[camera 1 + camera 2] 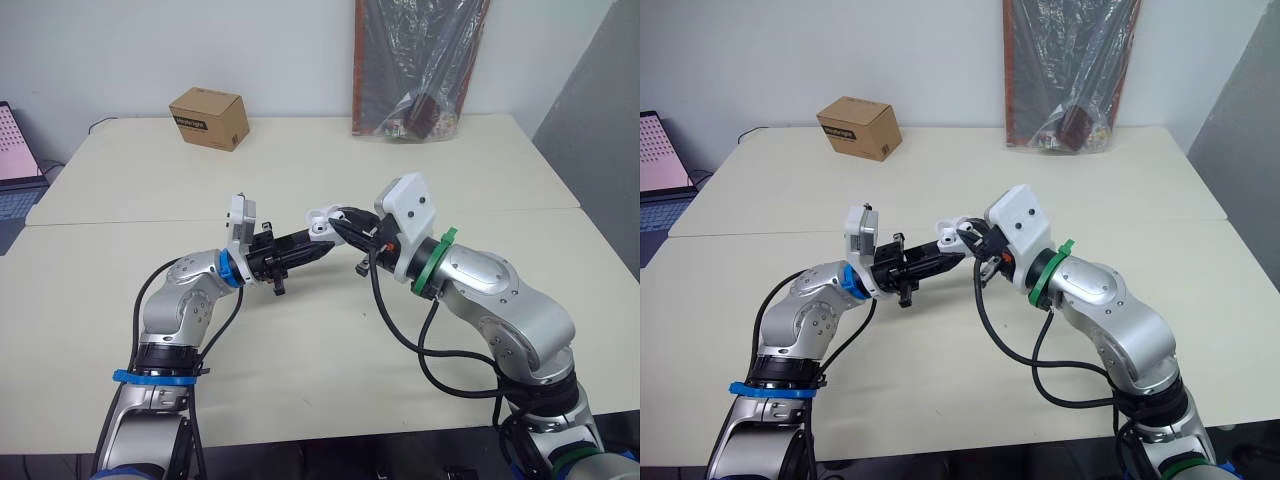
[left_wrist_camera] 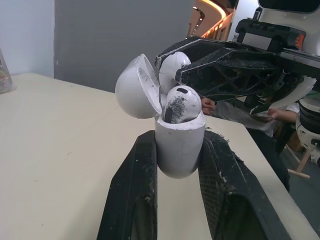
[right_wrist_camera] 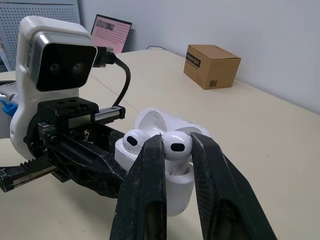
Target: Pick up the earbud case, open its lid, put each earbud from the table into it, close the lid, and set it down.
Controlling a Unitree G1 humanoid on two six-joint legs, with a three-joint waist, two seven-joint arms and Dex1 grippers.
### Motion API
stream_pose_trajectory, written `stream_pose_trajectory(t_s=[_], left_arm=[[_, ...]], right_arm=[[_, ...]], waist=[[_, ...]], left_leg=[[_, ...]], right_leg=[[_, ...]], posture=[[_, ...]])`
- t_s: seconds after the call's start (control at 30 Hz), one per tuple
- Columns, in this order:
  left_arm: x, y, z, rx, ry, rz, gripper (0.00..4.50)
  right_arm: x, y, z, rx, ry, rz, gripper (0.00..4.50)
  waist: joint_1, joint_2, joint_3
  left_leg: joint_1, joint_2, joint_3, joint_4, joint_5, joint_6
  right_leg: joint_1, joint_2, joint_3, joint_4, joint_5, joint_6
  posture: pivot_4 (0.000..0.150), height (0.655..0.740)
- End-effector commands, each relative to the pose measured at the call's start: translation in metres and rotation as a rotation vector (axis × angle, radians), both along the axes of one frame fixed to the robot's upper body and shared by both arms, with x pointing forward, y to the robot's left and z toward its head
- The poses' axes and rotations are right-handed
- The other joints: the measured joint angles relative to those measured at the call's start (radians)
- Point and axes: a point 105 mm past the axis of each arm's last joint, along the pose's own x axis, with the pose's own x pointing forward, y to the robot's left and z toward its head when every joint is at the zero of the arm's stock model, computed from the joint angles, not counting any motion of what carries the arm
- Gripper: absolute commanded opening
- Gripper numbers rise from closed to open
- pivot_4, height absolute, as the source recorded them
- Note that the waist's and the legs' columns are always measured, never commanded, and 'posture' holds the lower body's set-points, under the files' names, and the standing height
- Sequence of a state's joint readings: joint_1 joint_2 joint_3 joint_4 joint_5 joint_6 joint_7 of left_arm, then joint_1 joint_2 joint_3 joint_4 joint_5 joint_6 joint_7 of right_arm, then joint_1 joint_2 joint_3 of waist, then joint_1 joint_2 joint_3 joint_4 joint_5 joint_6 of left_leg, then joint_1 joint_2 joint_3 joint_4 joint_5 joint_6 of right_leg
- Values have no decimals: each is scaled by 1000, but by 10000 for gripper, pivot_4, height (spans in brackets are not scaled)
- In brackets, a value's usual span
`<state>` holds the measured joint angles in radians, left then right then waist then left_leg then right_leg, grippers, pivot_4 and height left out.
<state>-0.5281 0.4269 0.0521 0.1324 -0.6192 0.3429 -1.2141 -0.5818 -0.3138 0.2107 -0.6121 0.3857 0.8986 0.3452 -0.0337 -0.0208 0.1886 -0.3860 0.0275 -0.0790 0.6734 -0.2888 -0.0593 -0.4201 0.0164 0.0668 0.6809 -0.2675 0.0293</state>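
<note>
My left gripper point(image 1: 312, 247) is shut on the body of the white earbud case point(image 2: 180, 145) and holds it above the middle of the table point(image 1: 300, 350). The case's lid point(image 2: 137, 87) is swung open. One earbud point(image 2: 179, 102) sits in a slot of the case. My right gripper point(image 1: 343, 222) meets the case from the right, shut on a second earbud point(image 3: 178, 144). That earbud is at the case's open mouth, beside the seated one; I cannot tell how deep it is in its slot.
A brown cardboard box point(image 1: 209, 118) stands at the back left of the table. A dark board in a plastic bag point(image 1: 420, 70) leans on the wall at the back. A laptop point(image 1: 12, 160) lies at the far left edge. A person point(image 2: 265, 112) sits beyond the table.
</note>
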Motion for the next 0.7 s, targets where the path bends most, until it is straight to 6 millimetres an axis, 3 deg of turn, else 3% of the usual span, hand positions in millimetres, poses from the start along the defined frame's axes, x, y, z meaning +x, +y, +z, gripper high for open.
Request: stream_pose_trajectory(t_s=[0.03, 0.23, 0.57, 0.7], left_arm=[[-6, -2, 24, -43, -98, -25, 7484], [-8, -1, 20, -27, -89, -31, 7484], [-9, 3, 13, -2, -76, -36, 7484], [-10, 5, 14, 8, -79, -46, 7484]], right_arm=[[-7, 4, -6, -22, 49, 61, 7175], [-3, -4, 7, 51, 20, 36, 27386], [-23, -20, 33, 159, 30, 196, 27386], [-5, -28, 41, 132, 47, 155, 18493]], waist=[[0, 0, 0], [0, 0, 0], [0, 0, 0], [0, 0, 0]], left_leg=[[0, 0, 0, 0, 0, 0], [0, 0, 0, 0, 0, 0], [0, 0, 0, 0, 0, 0], [0, 0, 0, -1, 0, 0]], right_leg=[[0, 0, 0, 0, 0, 0], [0, 0, 0, 0, 0, 0], [0, 0, 0, 0, 0, 0], [0, 0, 0, 0, 0, 0]], posture=[[1500, 7400], [1500, 7400], [1500, 7400], [1500, 7400]])
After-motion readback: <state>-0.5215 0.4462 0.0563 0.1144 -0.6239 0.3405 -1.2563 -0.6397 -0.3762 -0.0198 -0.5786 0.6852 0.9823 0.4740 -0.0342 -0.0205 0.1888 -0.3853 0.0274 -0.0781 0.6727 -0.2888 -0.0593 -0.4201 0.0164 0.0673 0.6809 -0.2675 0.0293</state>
